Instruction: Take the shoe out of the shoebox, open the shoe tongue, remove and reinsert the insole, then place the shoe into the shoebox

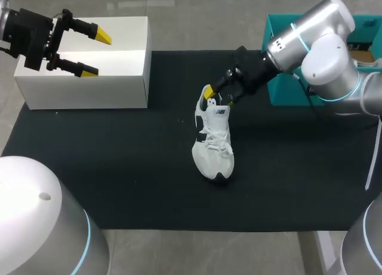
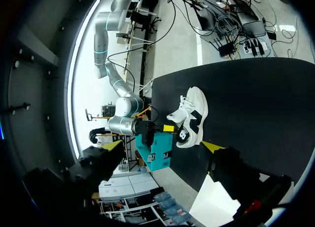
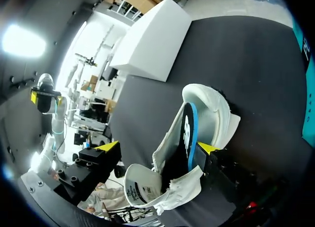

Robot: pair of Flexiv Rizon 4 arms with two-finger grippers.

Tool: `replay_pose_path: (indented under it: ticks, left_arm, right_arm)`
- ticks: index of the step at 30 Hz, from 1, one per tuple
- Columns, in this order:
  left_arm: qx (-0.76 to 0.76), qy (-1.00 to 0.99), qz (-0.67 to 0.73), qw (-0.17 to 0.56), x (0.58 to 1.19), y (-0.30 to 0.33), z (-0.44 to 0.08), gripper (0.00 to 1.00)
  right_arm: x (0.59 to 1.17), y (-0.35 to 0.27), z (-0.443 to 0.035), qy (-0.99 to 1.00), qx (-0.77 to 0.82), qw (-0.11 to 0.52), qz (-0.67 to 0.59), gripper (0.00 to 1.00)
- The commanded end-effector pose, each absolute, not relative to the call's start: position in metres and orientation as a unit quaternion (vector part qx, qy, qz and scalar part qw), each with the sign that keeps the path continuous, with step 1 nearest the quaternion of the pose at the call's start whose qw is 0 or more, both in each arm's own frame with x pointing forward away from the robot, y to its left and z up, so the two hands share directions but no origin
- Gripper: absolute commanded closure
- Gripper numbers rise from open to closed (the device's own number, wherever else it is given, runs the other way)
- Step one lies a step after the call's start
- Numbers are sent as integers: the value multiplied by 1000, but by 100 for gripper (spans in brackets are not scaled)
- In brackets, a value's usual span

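A white sneaker with black trim (image 1: 215,145) lies on the black mat (image 1: 119,167) at mid-table, toe toward the front edge. My right gripper (image 1: 219,97) hovers over its heel end. In the right wrist view that gripper (image 3: 158,147) is open, its fingers wide on either side of the shoe (image 3: 209,106). A black insole with a blue edge (image 3: 188,131) stands partly out of the shoe's opening, close to one fingertip (image 3: 206,148). The tongue (image 3: 140,185) is folded forward. My left gripper (image 1: 83,48) hangs open and empty above the white box (image 1: 89,72); the shoe (image 2: 189,118) is far ahead of it.
The white box sits at the mat's back left corner. A teal box (image 1: 280,78) stands at the back right, behind my right arm. Bare mat stretches around the shoe to the left, right and front.
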State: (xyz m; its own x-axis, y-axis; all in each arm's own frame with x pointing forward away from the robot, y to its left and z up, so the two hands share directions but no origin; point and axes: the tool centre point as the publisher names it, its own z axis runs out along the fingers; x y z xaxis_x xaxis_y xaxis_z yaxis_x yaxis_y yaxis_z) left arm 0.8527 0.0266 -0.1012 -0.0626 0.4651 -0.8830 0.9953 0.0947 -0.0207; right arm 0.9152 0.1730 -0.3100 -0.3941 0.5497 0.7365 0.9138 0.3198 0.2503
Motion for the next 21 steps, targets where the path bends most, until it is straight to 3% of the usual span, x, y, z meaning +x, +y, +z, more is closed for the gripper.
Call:
replay_pose_path:
  ticks: [1, 21]
  left_arm:
    - [574, 638, -353, 373, 854, 26, -101, 0]
    - [574, 638, -353, 373, 854, 26, -101, 0]
  right_arm:
    - [917, 177, -314, -765, -476, 274, -337, 0]
    - [924, 175, -297, -788, -469, 273, -292, 0]
